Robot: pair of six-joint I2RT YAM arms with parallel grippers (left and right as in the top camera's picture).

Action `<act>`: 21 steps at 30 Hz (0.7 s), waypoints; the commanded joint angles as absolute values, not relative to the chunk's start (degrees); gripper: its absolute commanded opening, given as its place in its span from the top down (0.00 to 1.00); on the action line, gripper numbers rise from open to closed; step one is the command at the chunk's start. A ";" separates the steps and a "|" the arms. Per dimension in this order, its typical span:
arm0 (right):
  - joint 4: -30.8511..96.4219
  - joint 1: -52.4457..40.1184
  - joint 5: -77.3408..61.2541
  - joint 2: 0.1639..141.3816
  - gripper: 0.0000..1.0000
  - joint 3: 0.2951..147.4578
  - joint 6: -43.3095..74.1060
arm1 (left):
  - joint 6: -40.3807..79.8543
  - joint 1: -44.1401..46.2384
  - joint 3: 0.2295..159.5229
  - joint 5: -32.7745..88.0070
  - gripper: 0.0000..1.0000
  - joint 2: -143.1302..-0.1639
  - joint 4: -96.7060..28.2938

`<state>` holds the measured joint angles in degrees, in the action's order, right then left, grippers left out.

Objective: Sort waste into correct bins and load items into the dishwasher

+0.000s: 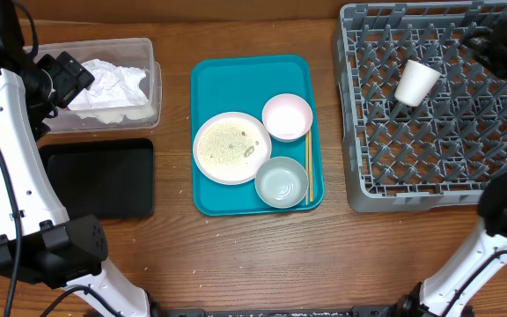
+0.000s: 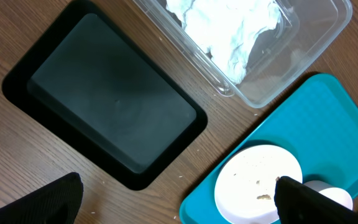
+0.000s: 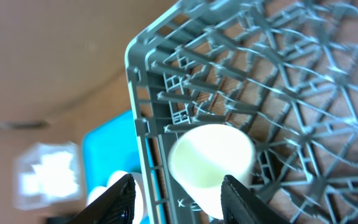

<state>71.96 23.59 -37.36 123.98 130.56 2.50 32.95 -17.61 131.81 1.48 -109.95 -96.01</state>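
– where's the small white cup (image 1: 416, 82)?
– tilted on the pegs of the grey dish rack (image 1: 438, 150), near its middle, a bit toward the back. plain, smooth, tapered.
– right gripper (image 3: 178, 180)?
– fingers spread, empty, apart from the cup.
– left gripper (image 2: 179, 180)?
– spread wide too, nothing held, near the black tray (image 2: 104, 99) beside the clear tub (image 2: 303, 56) holding the crumpled napkin (image 2: 229, 25).

A white cup (image 1: 416, 82) lies tilted in the grey rack (image 1: 429, 167).

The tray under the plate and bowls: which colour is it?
The tray is teal, seen best in the overhead view.
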 commanded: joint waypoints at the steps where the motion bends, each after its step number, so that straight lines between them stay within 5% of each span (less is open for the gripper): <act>1: 71.85 15.94 -21.43 123.46 0.53 131.15 -5.23 | 33.63 -17.23 132.38 1.32 0.00 -110.24 -95.90; 8: 69.38 7.97 -5.06 123.50 0.44 130.45 -8.43 | 33.63 -17.23 132.38 1.32 0.00 -110.24 -95.90; 21: 71.18 7.05 -3.51 124.53 0.38 124.18 -10.98 | 33.63 -17.23 132.38 1.32 0.00 -110.24 -95.90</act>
